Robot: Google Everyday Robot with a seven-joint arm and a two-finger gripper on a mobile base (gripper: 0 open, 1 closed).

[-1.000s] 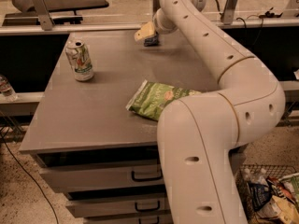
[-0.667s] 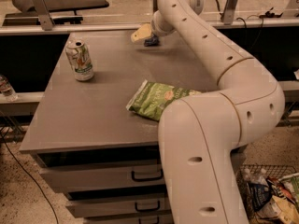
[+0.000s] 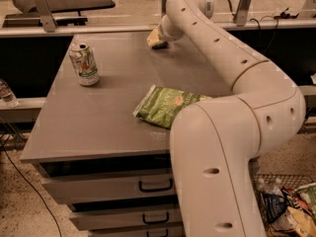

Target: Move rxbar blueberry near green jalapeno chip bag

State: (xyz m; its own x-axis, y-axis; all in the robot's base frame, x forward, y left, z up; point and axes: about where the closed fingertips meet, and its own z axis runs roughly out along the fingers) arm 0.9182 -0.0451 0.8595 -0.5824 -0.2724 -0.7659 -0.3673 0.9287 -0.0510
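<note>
Rxbar blueberry (image 3: 159,45) shows only as a small dark sliver at the far edge of the grey table (image 3: 98,127), right under the gripper (image 3: 155,37), well apart from everything else on the top. Nearest to the camera, the bulky cream arm (image 3: 222,157) fills the lower right, rising beside the table's front right corner, with grey drawers (image 3: 113,186) and their dark handles below the tabletop. On the floor to the right of the arm sits a wire basket (image 3: 276,179) holding crumpled packets. Further in, the green jalapeno chip bag (image 3: 165,105) lies flat on the table's right half, its right end hidden behind the arm. To the left and further back, a white-green drink can (image 3: 84,63) stands upright, well apart from the bag. A clear bottle (image 3: 6,93) stands off the table's left side on a lower ledge. From its elbow the arm reaches back over the table's right side to the far edge, where the pale yellowish gripper meets the bar; whether it is clamped on the wrapper or merely against it cannot be told.
</note>
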